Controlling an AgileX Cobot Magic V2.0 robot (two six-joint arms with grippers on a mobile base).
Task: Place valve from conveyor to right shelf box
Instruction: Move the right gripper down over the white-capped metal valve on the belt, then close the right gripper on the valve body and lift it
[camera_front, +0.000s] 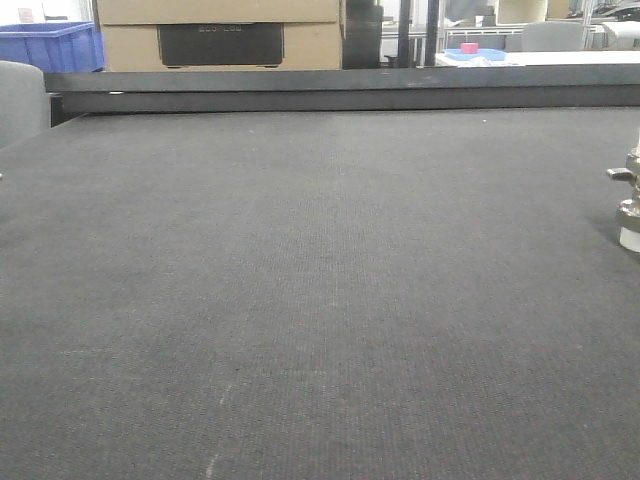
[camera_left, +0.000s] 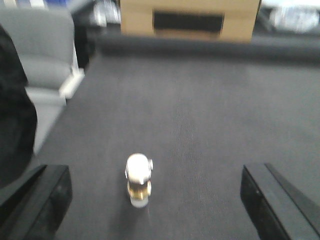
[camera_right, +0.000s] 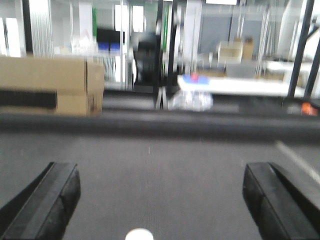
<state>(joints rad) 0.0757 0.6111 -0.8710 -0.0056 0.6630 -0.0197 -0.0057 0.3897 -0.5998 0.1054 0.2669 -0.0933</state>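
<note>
Front view: the small silvery valve (camera_front: 629, 200) of stacked round metal sections stands upright at 3 o'clock on the wide dark grey woven conveyor belt (camera_front: 300, 300), cut off by the frame edge. Neither gripper shows here.

Left wrist view: the left gripper (camera_left: 155, 205) is spread wide and empty. A second valve sits at 6 o'clock between its fingers, nearer the left one, so closing off-centre could topple it.

Right wrist view: the right gripper (camera_right: 160, 205) likewise gapes empty. A blurred pale cap at 6 o'clock is probably the first valve. If both arms reach for it, they could collide.
</note>
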